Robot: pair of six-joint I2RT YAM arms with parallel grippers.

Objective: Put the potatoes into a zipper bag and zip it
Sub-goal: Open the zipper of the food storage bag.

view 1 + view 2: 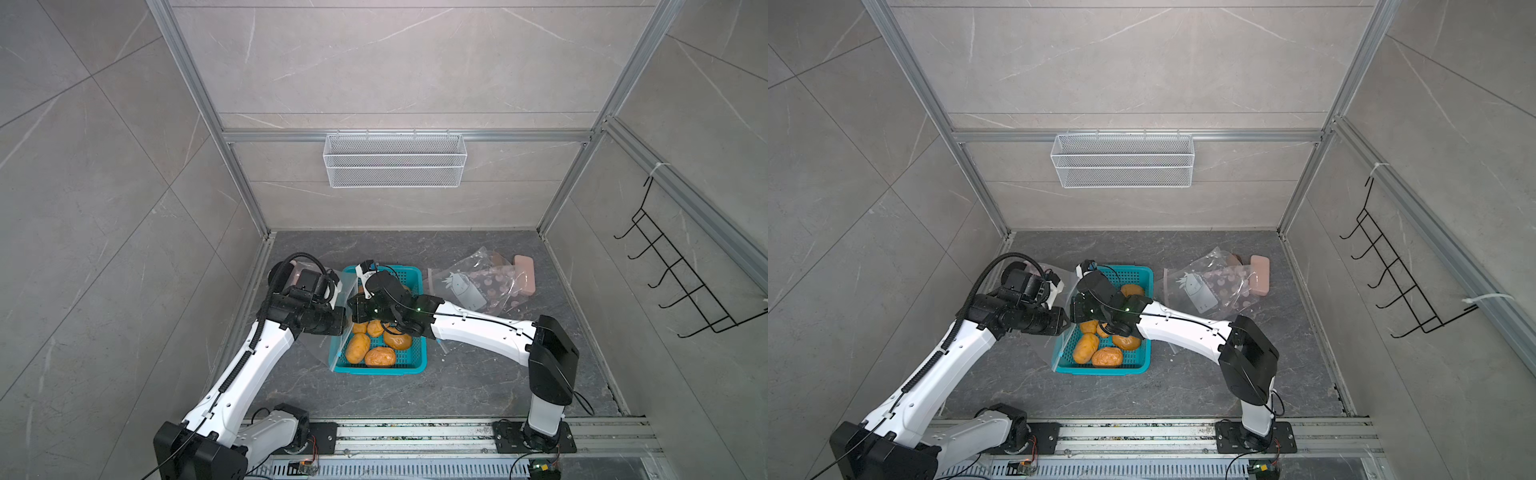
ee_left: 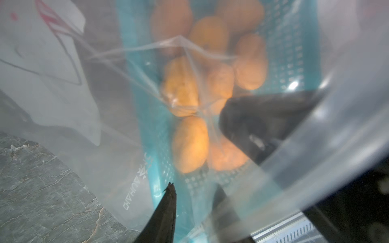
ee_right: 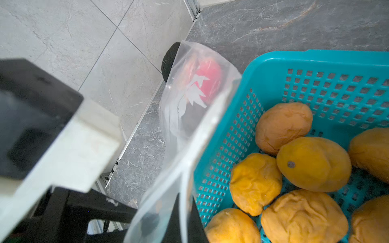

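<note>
Several orange-tan, wrinkled potatoes [image 1: 380,356] [image 3: 313,164] lie in a teal perforated basket [image 1: 378,371]. None shows inside a bag. A clear zipper bag [image 1: 338,332] [image 3: 189,130] stands on edge along the basket's left side, between my two grippers. My right gripper [image 3: 185,197] [image 1: 353,301] is shut on the bag's top strip, just over the basket's left wall. My left gripper [image 2: 195,189] [image 1: 341,297] is at the same edge with its fingers apart. One dark finger [image 2: 168,210] is bare and the other shows through the film. Through the bag the left wrist view shows the potatoes [image 2: 190,145].
A second clear bag [image 1: 478,286] with a printed pattern lies at the back right beside a pink block [image 1: 524,274]. A pink-red thing [image 3: 208,82] shows through the held bag near the left wall. A white mesh shelf [image 1: 395,160] hangs on the back wall.
</note>
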